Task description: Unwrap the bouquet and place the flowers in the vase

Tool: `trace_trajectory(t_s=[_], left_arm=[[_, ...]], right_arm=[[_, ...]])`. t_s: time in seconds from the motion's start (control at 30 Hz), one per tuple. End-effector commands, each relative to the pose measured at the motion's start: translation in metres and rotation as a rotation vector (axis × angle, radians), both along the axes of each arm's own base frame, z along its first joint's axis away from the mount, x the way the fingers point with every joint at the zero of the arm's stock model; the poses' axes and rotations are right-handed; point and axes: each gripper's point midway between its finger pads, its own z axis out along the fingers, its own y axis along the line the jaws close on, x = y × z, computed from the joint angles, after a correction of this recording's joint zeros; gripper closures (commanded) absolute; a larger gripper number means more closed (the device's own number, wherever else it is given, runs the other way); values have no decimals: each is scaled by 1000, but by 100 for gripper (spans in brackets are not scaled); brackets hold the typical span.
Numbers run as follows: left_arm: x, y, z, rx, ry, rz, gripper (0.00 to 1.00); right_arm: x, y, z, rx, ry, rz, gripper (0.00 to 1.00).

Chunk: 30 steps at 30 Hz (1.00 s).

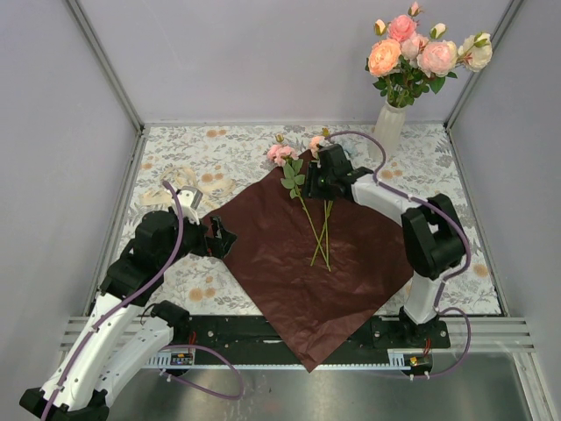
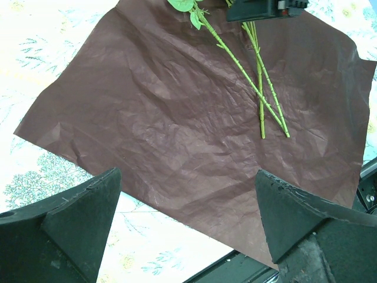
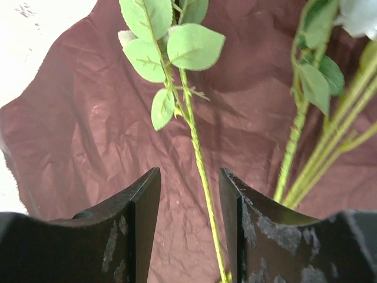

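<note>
The bouquet's maroon wrapping paper (image 1: 289,272) lies unfolded and flat on the table. Three loose flowers (image 1: 282,154) rest on it, their green stems (image 1: 314,224) crossing near the middle. The cream vase (image 1: 388,127) stands at the back right, holding several pink and peach roses (image 1: 421,53). My right gripper (image 1: 314,180) hovers over the stems just below the blooms. In the right wrist view it (image 3: 189,172) is open, with one thin stem (image 3: 201,165) between its fingers and untouched by them. My left gripper (image 1: 223,237) stands wide open at the paper's left edge (image 2: 188,194), holding nothing.
A cream ribbon (image 1: 188,186) lies loose on the floral tablecloth at the left. Grey walls with metal frame posts close in the table on three sides. The paper's near corner (image 1: 311,360) hangs over the front rail. More stems (image 3: 294,147) lie right of my right fingers.
</note>
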Motion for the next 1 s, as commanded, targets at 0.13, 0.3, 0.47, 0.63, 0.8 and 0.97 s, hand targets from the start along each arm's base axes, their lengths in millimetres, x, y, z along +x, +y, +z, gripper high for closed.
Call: trace_trajectory(t_s=[0.13, 0.3, 0.47, 0.63, 0.8, 0.97], left_arm=[[4, -4, 8, -22, -43, -7, 1], [5, -3, 7, -20, -41, -5, 1], [4, -4, 7, -21, -39, -8, 1], [4, -4, 8, -21, -42, -7, 1], [4, -3, 9, -23, -46, -2, 1], [4, -3, 9, -22, -45, -5, 1]], right_arm=[[24, 19, -19, -144, 4, 80, 48], [31, 22, -32, -200, 22, 91, 46], [31, 27, -40, -231, 38, 118, 48], [31, 33, -43, -211, 34, 128, 55], [30, 34, -45, -204, 36, 134, 57], [29, 36, -46, -196, 17, 137, 59]])
